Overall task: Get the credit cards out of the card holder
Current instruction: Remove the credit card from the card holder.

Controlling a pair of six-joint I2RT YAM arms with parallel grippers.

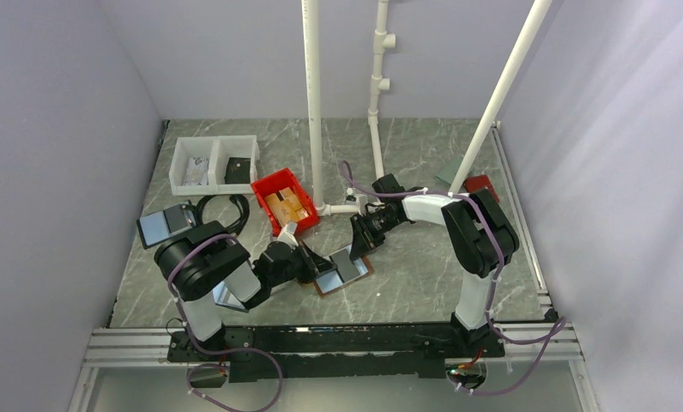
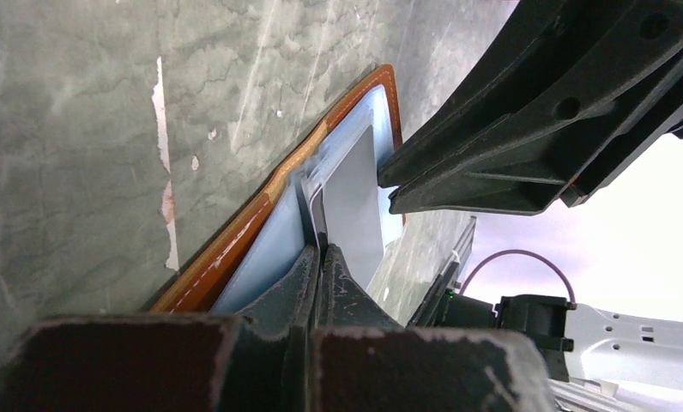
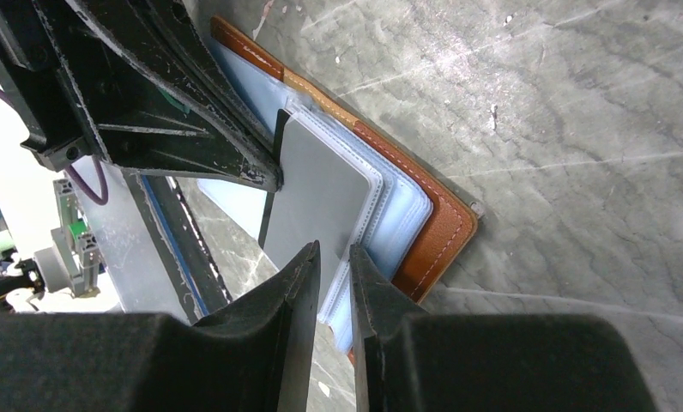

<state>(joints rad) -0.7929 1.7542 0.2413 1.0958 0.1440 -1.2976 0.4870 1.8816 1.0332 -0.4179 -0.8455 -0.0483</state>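
Observation:
The brown card holder [image 1: 361,272] lies open on the table between the arms, with pale blue plastic sleeves inside [image 3: 402,202]. A grey card [image 3: 317,197] stands up from its sleeve. My left gripper [image 1: 314,268] is shut on that card's dark edge [image 2: 319,225] at the holder's left side. Its fingers also show in the right wrist view [image 3: 192,129]. My right gripper [image 1: 361,243] hovers over the holder's far edge, its jaws a narrow gap apart [image 3: 331,257] above the card and the sleeve edges, holding nothing.
A red bin [image 1: 270,183] with brown items stands behind the holder, and a white two-part tray [image 1: 176,169] sits at the back left. A blue-edged folder [image 1: 165,225] lies left and another [image 1: 226,298] under my left arm. White pipes [image 1: 314,103] rise mid-table.

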